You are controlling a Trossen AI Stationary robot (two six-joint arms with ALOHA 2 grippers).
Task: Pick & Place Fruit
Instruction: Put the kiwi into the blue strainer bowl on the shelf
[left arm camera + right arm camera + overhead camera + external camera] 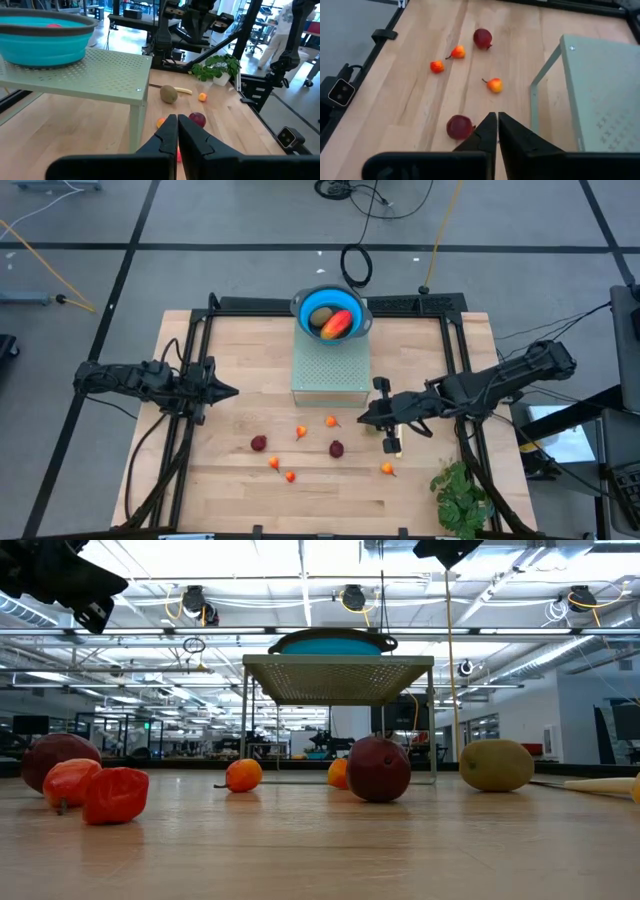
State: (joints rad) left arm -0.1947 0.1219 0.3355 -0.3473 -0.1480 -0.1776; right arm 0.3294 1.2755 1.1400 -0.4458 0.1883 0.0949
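A blue bowl [304,304] stands on a pale green perforated stand [330,370] at the table's far middle. In it lie a mango [338,326] and a brown kiwi [321,317]. On the wood lie two dark-red balls [259,443] [337,448], several tiny orange-red fruits [301,432] and a second kiwi [169,93]. My right gripper [362,420] hangs shut above the table, just right of the stand's near corner, with the dark-red ball [460,126] below its tips. My left gripper [232,391] waits shut, left of the stand.
A slim pale-handled knife [391,443] lies under my right arm beside the kiwi. A green leafy bunch [460,495] sits at the near right corner. Black frame rails [190,430] run along both sides of the table. Bare wood lies at the near edge.
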